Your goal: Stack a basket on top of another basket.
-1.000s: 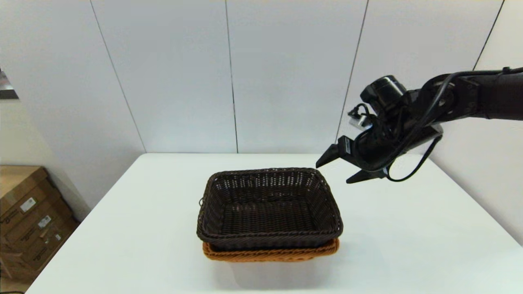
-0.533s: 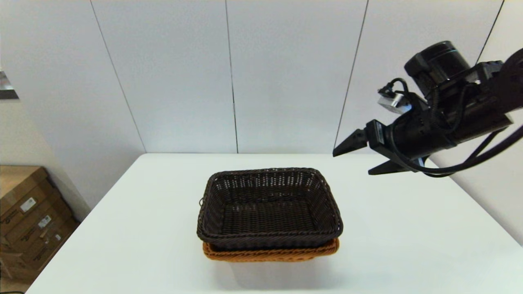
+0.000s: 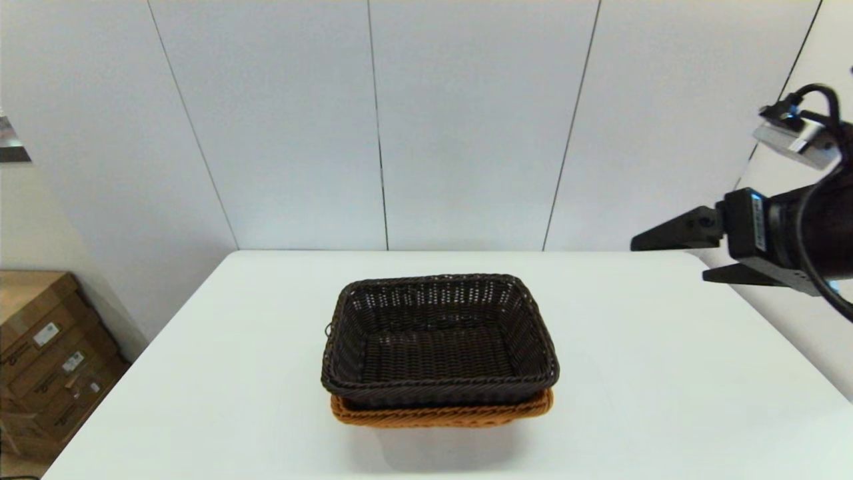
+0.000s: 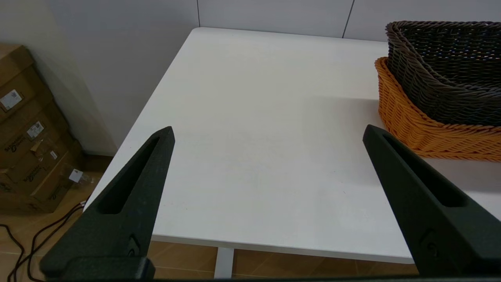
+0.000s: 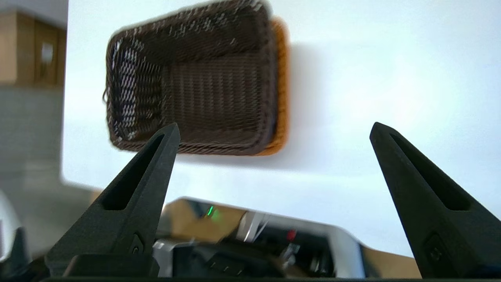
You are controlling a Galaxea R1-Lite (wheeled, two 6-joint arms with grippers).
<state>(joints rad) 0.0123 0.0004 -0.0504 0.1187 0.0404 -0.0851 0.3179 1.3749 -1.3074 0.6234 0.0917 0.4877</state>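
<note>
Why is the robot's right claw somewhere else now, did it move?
Yes. The right gripper, fingers open and empty, has pulled back to the robot's right and upward, away from the dark brown basket, which rests nested in the orange-tan basket.

Bright even light, blurred wrist view

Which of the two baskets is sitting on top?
The dark brown basket; it sits nested inside the orange-tan basket, whose braided rim peeks out underneath it.
</note>
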